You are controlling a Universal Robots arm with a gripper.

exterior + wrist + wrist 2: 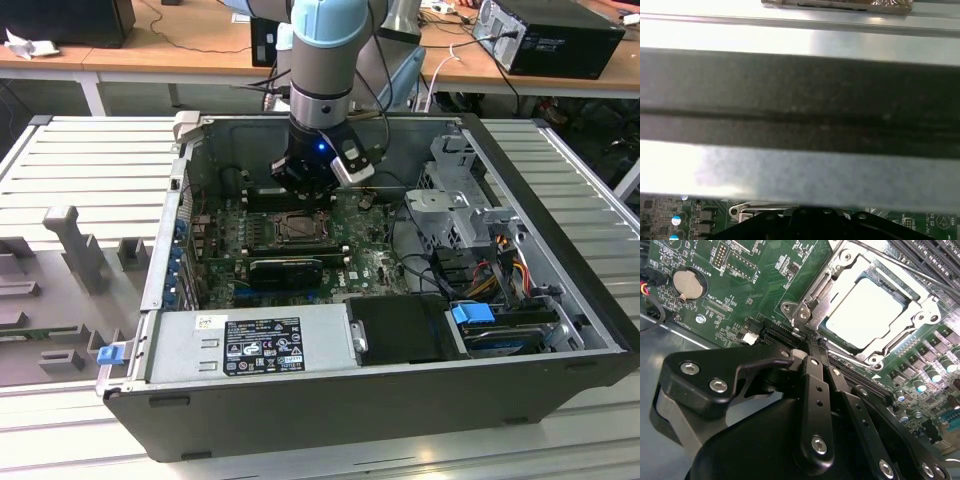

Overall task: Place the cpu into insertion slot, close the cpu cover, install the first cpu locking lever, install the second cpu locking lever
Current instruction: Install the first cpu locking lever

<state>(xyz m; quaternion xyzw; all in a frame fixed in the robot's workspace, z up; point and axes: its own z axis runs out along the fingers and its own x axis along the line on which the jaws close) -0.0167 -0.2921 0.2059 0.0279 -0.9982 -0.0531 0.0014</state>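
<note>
In the second wrist view the cpu lies silvery side up inside the insertion slot. The cpu cover is folded flat over it, and the chip shows through its square window. My gripper is shut, its two black fingers pressed together, with the tips right at the socket's corner by the hinge bracket. I cannot tell whether a lever wire sits between the tips. From the exterior view, the gripper hangs inside the open computer case just behind the socket.
A round coin battery and long black memory slots flank the socket. The case also holds a power supply, a drive cage and cables. Its side wall stands close to the wrist.
</note>
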